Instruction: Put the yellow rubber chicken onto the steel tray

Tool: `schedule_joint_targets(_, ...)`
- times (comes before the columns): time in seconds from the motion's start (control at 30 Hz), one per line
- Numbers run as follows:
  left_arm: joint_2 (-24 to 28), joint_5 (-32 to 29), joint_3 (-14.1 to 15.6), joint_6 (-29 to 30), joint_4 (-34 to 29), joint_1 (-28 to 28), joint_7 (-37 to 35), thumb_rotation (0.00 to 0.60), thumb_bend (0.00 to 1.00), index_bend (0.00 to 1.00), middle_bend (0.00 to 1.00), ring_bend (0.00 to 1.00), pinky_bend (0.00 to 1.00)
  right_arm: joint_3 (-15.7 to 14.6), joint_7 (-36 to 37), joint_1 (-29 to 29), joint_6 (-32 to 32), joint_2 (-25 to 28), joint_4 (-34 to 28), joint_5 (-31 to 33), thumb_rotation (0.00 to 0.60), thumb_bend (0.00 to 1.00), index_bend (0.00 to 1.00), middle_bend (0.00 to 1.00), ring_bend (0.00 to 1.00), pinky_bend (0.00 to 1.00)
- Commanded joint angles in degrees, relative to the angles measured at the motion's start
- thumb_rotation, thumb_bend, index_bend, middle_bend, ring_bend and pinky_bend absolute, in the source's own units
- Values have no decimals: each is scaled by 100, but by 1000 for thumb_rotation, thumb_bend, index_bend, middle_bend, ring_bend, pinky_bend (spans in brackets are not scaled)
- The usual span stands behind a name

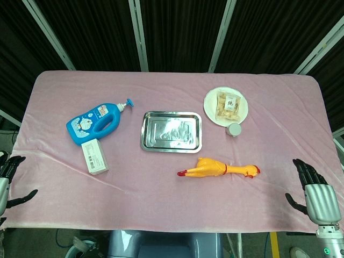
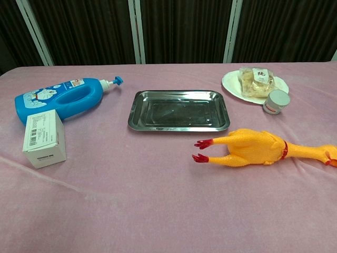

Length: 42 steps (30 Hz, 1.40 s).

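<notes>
The yellow rubber chicken lies on its side on the pink cloth, red feet to the left, head to the right. Just behind it sits the steel tray, which holds nothing. My right hand hovers at the table's front right corner, fingers spread, holding nothing, well right of the chicken. My left hand shows at the front left edge, fingers apart and holding nothing, far from both. The chest view shows neither hand.
A blue pump bottle lies at the left, a white box in front of it. At the back right stands a white plate of wrapped snacks with a small tin beside it.
</notes>
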Motion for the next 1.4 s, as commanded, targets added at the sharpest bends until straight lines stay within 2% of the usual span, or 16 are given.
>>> schedule_joint_targets(0.03, 1, -1, 1, -27, -7, -14, 4, 600, 0, 170, 170, 75, 37, 7, -6, 11, -11, -1, -6, 0, 600, 264, 0, 111, 146, 302)
schedule_joint_targets(0.73, 64, 122, -8, 53, -53, -24, 5, 600, 0, 173, 173, 75, 37, -33, 226, 156, -51, 70, -90, -329, 600, 264, 0, 126, 154, 302)
schedule_joint_targets(0.97, 93, 123, -11, 35, -99, -35, 47, 600, 0, 174, 174, 75, 37, 38, 397, 506, -534, 113, -152, -326, 600, 263, 0, 126, 164, 302)
schedule_joint_targets(1.4, 147, 118, -9, -35, -157, -70, 55, 600, 0, 178, 174, 75, 37, 179, 546, 1563, -2226, -7, -73, -11, 600, 264, 0, 126, 155, 302)
